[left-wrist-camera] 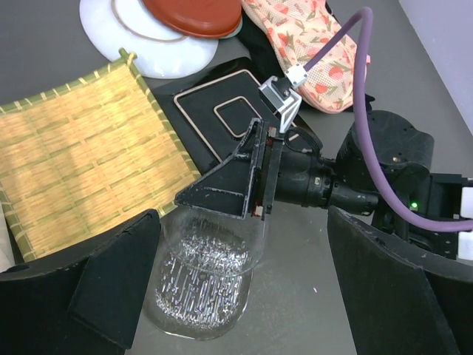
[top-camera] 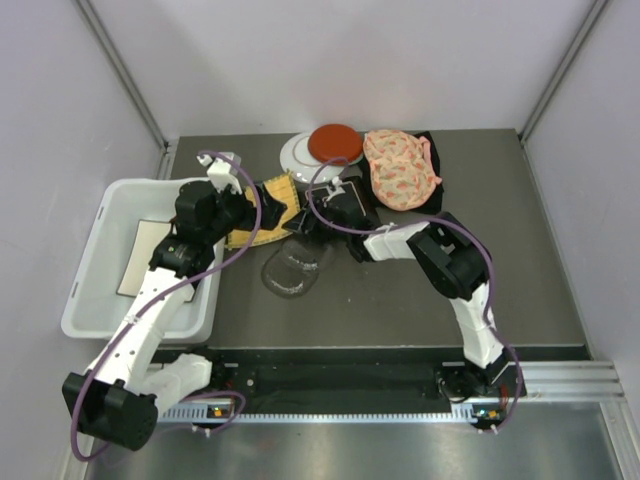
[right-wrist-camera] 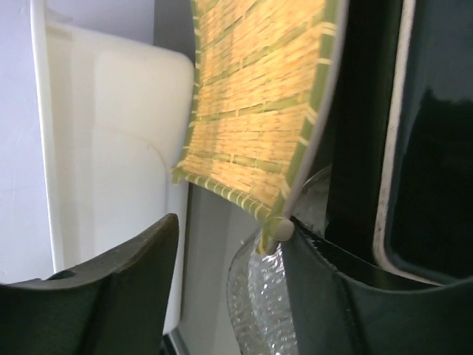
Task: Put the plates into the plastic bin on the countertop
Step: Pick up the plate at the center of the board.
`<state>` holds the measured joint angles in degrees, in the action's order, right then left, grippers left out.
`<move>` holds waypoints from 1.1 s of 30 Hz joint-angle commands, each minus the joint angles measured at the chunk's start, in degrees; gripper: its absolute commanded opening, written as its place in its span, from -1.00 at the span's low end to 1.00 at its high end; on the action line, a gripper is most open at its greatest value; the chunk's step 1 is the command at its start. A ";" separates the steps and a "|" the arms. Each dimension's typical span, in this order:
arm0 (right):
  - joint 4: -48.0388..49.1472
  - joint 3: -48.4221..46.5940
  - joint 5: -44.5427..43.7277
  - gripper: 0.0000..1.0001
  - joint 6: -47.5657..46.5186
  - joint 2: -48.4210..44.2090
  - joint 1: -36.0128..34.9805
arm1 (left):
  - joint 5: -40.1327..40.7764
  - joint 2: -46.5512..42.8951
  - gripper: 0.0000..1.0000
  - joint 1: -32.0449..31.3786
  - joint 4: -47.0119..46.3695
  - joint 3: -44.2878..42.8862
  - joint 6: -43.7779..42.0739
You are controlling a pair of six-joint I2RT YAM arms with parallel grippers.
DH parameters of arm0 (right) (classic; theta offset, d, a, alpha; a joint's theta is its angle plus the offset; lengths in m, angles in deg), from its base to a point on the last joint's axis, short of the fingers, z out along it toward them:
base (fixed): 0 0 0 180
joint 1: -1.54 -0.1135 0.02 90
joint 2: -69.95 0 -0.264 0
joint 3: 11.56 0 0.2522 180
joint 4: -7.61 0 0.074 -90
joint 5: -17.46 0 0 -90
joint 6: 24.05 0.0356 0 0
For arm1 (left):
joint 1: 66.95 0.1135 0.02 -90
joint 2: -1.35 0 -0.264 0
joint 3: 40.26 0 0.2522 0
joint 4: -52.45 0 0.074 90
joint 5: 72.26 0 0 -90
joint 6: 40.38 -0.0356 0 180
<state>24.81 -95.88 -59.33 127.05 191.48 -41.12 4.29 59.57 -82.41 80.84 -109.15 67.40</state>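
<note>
A clear glass plate [top-camera: 290, 268] [left-wrist-camera: 198, 290] lies on the countertop [top-camera: 400, 300], and its far rim looks raised. My right gripper [top-camera: 303, 232] [left-wrist-camera: 255, 201] [right-wrist-camera: 229, 296] is open around a corner of the yellow woven plate; the corner [right-wrist-camera: 267, 303] rests against one finger, with a gap to the other. Higher up, my left gripper [top-camera: 252, 212] [left-wrist-camera: 244, 296] is wide open and holds nothing. Next to it is the yellow woven plate [top-camera: 262, 205] [left-wrist-camera: 70, 155] [right-wrist-camera: 255, 111]. A black plate with a white outline [left-wrist-camera: 225, 111] [right-wrist-camera: 432, 185] lies under my right wrist. The plastic bin [top-camera: 95, 285] [right-wrist-camera: 111, 148] holds a cream square plate [top-camera: 145, 258].
At the back, a red plate [top-camera: 335, 142] [left-wrist-camera: 194, 15] sits on a white plate [top-camera: 298, 155] [left-wrist-camera: 159, 52]. A pink floral fabric piece [top-camera: 400, 168] [left-wrist-camera: 310, 44] lies on black cloth to the right of them. Pale walls close in the left, back and right sides.
</note>
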 commanded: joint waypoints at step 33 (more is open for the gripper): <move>18.95 21.25 -4.78 -1.00 0.33 -25.97 8.37 | -4.21 0.67 0.98 1.93 -4.70 0.99 1.20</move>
<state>32.37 -75.90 -65.14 128.87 176.36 -34.21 2.89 59.87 -81.27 79.90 -108.48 67.73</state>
